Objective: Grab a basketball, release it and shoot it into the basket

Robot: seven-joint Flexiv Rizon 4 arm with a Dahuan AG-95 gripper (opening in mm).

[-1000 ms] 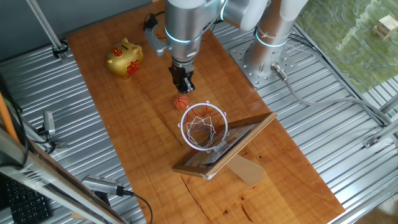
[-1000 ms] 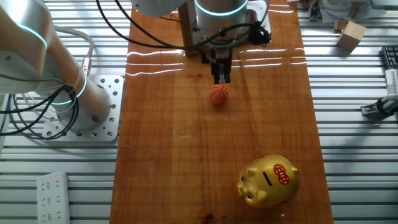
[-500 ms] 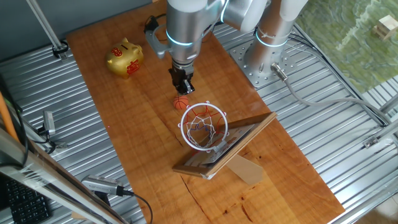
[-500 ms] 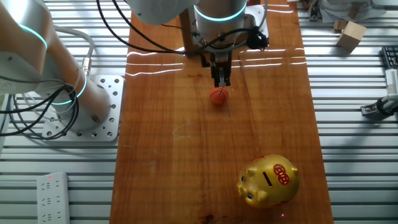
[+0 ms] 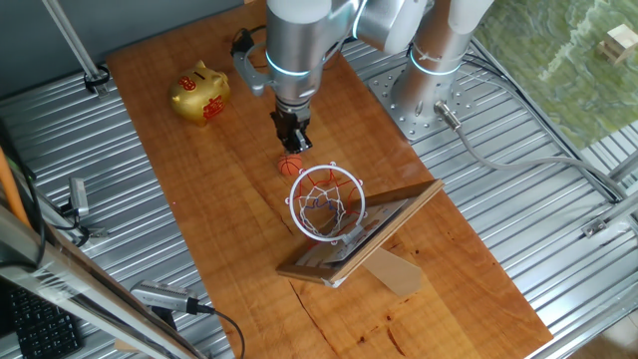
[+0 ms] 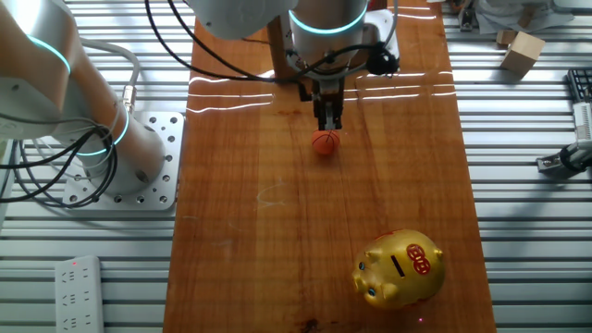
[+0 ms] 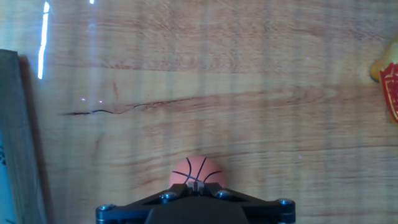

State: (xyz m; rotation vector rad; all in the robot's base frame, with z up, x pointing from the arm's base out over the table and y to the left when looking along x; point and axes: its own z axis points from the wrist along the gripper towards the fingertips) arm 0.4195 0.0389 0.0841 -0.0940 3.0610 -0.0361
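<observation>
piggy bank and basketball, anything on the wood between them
Nothing: in the other fixed view only bare wood lies between the piggy bank and the basketball.

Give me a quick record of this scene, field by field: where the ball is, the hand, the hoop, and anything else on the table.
ball: small orange ball resting on the wooden table, not lifted
hand: hand just above the ball, fingers pointing down; shut
hoop: white ring with string net, on a tilted backboard, right beside the ball
ball in hoop: no
other item: golden piggy bank near the table's far corner, apart from the ball
</observation>
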